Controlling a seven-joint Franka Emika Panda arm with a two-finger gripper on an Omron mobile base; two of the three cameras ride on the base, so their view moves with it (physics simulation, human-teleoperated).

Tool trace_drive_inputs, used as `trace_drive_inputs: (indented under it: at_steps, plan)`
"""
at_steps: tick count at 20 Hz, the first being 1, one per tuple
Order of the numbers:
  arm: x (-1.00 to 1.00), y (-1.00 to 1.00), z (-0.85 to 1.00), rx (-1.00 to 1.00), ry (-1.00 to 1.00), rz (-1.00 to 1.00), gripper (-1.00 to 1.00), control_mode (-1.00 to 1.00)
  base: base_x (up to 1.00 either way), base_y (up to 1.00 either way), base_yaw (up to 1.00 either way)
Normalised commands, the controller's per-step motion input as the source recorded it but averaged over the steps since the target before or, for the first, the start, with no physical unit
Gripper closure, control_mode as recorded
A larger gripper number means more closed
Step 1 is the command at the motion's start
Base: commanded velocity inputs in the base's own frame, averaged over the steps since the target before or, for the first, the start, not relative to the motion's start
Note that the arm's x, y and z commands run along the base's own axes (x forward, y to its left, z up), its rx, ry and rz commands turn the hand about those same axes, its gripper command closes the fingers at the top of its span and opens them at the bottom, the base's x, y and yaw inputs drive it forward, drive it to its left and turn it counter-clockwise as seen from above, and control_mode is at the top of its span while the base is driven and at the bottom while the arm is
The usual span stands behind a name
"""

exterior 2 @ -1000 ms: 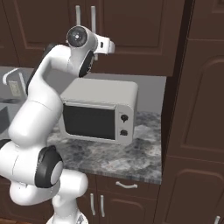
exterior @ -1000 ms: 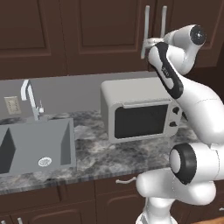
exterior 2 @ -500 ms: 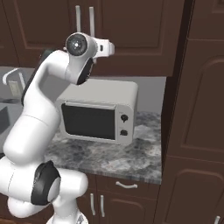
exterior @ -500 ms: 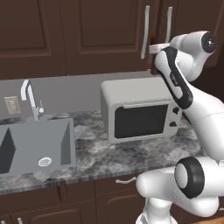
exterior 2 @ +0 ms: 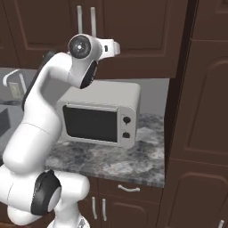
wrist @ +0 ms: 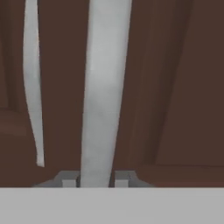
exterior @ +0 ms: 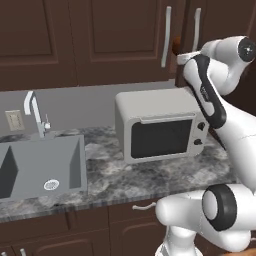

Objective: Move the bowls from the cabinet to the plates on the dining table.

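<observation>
A: Where is the dark brown wooden wall cabinet [exterior: 120, 40]?
B: Above the grey veined worktop [exterior: 150, 175] and the white microwave [exterior: 160, 131]; its long silver bar handle [wrist: 103, 92] runs lengthwise up the panelled door.
A: And the pincer [wrist: 96, 179]?
B: Its tips stand narrowly apart, close on either side of that handle.

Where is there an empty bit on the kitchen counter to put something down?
The speckled grey stone counter is bare between the sunken grey sink and the boxy silver microwave. In the right base view another bare patch lies between the microwave and the tall dark brown cupboard. It is crowded up by the silver bar handle, where the gripper sits.
</observation>
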Motion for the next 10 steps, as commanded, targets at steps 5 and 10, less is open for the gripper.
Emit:
trace_drive_inputs:
  at_steps: [5, 10]
  plan:
    - [-0.19, -0.49, 0.33, 0.00, 0.32, 0.00, 1.00, -1.00, 0.00, 0.00, 0.00]
    - [-0.50, 0.02, 0.24, 0.00, 0.13, 0.00, 1.00, -1.00, 0.00, 0.00, 0.00]
